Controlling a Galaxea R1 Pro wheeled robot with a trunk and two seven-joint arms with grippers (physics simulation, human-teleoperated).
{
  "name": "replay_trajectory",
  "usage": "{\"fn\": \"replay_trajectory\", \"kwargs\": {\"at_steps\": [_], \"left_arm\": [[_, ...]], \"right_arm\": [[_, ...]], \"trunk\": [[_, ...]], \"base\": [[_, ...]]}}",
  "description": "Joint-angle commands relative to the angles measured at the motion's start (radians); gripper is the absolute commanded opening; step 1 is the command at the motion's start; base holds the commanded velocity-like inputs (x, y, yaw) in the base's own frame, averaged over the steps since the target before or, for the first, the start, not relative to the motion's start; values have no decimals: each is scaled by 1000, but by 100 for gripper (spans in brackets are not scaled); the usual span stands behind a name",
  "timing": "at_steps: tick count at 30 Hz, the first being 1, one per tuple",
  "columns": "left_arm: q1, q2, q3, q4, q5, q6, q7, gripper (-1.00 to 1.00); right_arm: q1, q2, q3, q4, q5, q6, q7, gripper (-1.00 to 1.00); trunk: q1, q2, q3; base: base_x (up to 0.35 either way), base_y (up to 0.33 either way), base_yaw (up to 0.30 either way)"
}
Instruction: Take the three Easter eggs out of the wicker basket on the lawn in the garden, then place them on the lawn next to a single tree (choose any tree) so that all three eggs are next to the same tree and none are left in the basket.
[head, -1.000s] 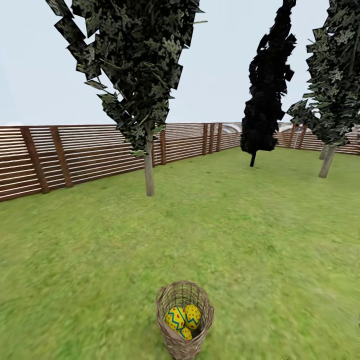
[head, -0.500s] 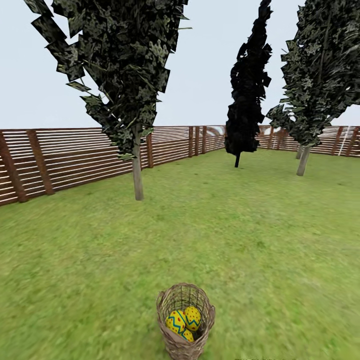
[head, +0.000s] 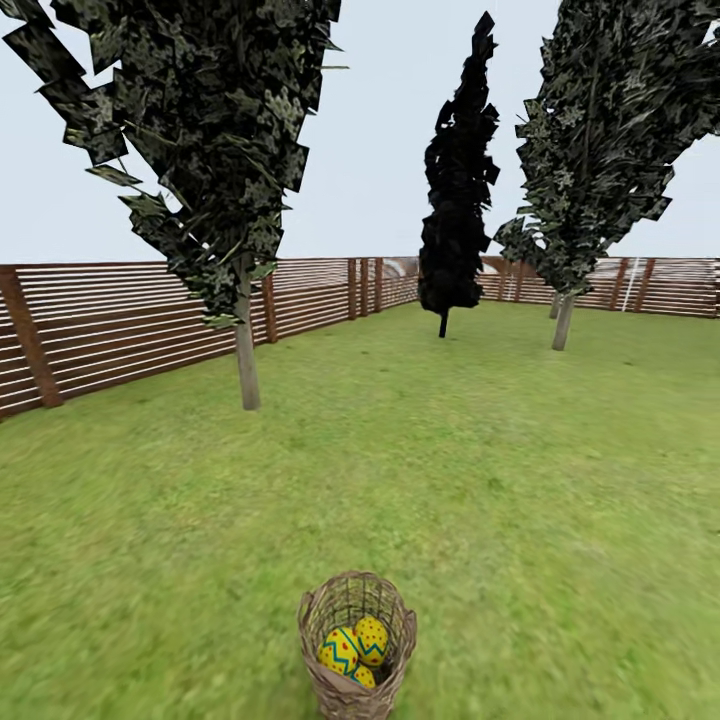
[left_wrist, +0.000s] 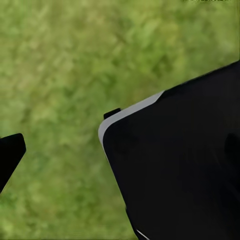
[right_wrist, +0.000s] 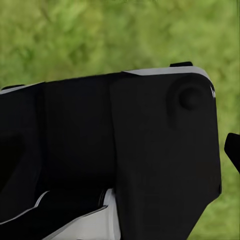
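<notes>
The wicker basket (head: 357, 645) stands upright on the lawn (head: 520, 500), low in the middle of the head view; all three Easter eggs (head: 352, 648) lie inside it, pressed together: one with blue zigzag bands (head: 339, 651), one with red dots (head: 372, 639) just beside it, and a third (head: 364, 677) half hidden beneath them. Well beyond the basket to the left a speckled tree (head: 246, 350) rises on a pale trunk near the slatted wooden fence (head: 120, 320); a second speckled tree (head: 564, 320) stands far off to the right, with an all-black tree (head: 455, 190) between them, further back. In both wrist views dark robot bodywork (left_wrist: 180, 170) hangs over blurred grass; from either wrist view I cannot tell how far the left or right claw is open, nor whether it has hold of anything.
</notes>
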Motion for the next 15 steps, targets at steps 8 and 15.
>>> {"fn": "replay_trajectory", "kwargs": {"at_steps": [8, 15], "left_arm": [[0, 0, -2, 0, -1, -3, -1, 100], [0, -1, -2, 0, -1, -3, -1, 100]], "right_arm": [[0, 0, -8, 0, -2, -3, 4, 100], [0, 0, -8, 0, -2, -3, 4, 100]], "trunk": [[0, 0, 9], [0, 0, 17]], "base": [[0, 5, -210], [0, 43, -198]]}}
